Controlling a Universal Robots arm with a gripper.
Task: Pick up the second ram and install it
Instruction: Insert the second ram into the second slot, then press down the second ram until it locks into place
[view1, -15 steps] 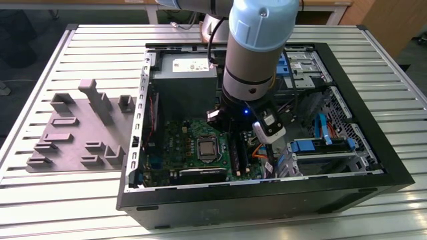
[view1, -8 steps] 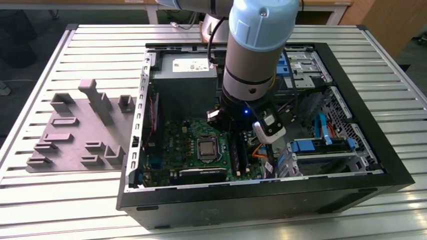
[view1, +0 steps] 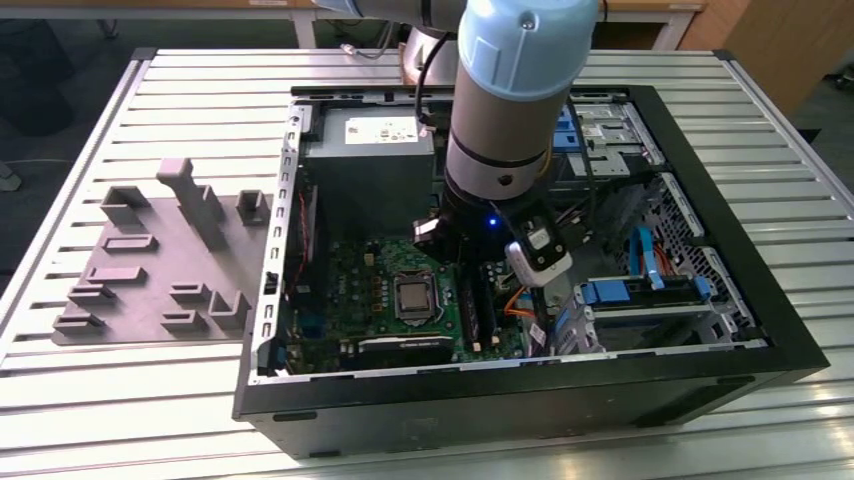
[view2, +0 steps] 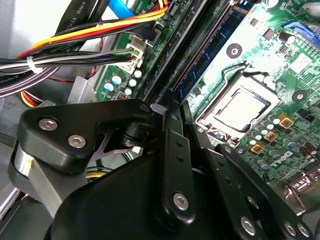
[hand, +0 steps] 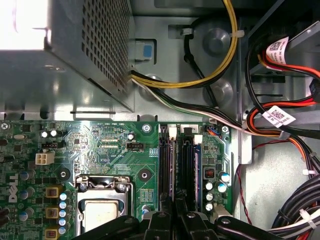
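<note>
The fingers (hand: 192, 222) are drawn together with hardly a gap between them, low inside the open computer case (view1: 747, 330), directly over the memory slots (hand: 166, 165). Whether they pinch anything or only rest tip-down I cannot tell.

The second ram (hand: 196, 165), seen in both wrist views, stands on edge among those slots. In the second wrist view the stick (view2: 216, 53) runs away from the gripper (view2: 167, 112) alongside the processor (view2: 245, 107). It looks to sit down in its slot, though how deep is unclear.

I judge the stick to be light, stiff and thin, with a smooth face that could slip. It is fragile too: the chips and the contact edge should not be squeezed or scraped. The safest hold is across its flat faces near the middle of the top edge, with any push going straight down and spread evenly so the board does not rock or bend.

Around the slots lies the green board (hand: 100, 145). Bundled cables (hand: 220, 65) run close by at one side. Outside the case, a grey ridged plate (view1: 147, 270) lies on the slatted tabletop (view1: 134, 400), at the exterior view's left.
</note>
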